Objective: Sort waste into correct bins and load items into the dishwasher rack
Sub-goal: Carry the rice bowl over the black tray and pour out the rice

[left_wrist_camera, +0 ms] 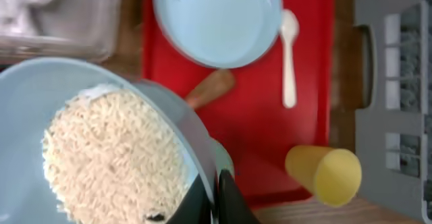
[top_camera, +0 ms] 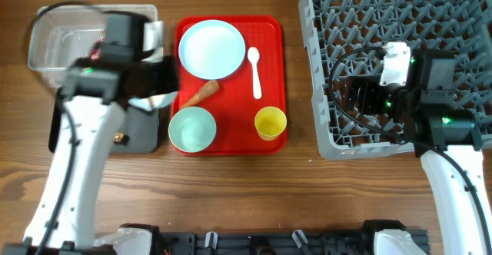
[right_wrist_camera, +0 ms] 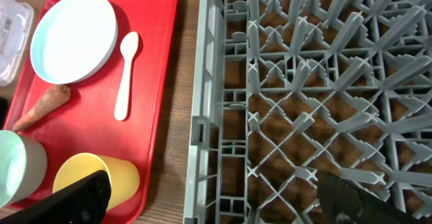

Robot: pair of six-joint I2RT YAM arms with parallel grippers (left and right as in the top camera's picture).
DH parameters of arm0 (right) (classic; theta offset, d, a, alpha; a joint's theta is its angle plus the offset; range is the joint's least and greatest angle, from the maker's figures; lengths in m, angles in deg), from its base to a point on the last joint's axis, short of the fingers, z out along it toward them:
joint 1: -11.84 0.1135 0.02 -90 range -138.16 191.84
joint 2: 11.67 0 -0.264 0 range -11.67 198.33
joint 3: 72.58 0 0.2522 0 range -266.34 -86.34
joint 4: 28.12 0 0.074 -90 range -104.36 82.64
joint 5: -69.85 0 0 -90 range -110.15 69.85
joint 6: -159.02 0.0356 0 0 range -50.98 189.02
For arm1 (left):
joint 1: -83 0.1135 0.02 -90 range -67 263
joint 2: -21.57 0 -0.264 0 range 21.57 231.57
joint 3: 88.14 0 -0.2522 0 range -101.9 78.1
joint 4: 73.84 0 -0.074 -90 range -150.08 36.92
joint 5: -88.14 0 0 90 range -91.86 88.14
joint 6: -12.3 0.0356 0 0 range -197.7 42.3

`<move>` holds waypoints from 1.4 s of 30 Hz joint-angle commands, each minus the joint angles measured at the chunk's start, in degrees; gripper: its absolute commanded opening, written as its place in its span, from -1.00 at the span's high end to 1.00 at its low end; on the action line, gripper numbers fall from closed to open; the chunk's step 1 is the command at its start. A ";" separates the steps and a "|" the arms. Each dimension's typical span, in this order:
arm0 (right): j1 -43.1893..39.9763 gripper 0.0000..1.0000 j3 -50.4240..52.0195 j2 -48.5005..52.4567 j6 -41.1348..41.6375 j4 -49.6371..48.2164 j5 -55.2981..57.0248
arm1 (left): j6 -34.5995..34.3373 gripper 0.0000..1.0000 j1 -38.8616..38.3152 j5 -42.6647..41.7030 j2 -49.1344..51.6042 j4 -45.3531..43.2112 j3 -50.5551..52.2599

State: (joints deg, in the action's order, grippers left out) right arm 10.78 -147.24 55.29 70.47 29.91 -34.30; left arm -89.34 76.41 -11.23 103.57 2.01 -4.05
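At the black tray (top_camera: 142, 136), between the clear tub (top_camera: 54, 44) and the red tray (top_camera: 269, 26), your L gripper (left_wrist_camera: 214, 187) is pinched tight on the rim of the pale blue bowl (left_wrist_camera: 27, 116). The bowl is heaped w/ white rice (left_wrist_camera: 115, 156).

On the red tray: pale blue plate (top_camera: 211, 49), white spoon (top_camera: 254, 72), carrot-like stick (top_camera: 201, 93) just below the plate, mint-green bowl (top_camera: 191, 127), yellow cup (top_camera: 270, 122).

Your R gripper (right_wrist_camera: 216, 197) has its jaws spread fully and grips nothing. It hangs over the grey dishwasher rack (top_camera: 461, 24), near the rack's tray-side edge.
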 commanded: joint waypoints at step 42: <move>0.31 -0.99 -0.87 0.46 0.17 -0.52 -0.98 | 23.04 0.92 45.22 -66.20 22.18 -2.10 9.40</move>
State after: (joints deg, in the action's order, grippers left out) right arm 10.78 -147.24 55.29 70.47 29.34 -34.30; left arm -67.42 120.10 -70.74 125.64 -0.64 5.26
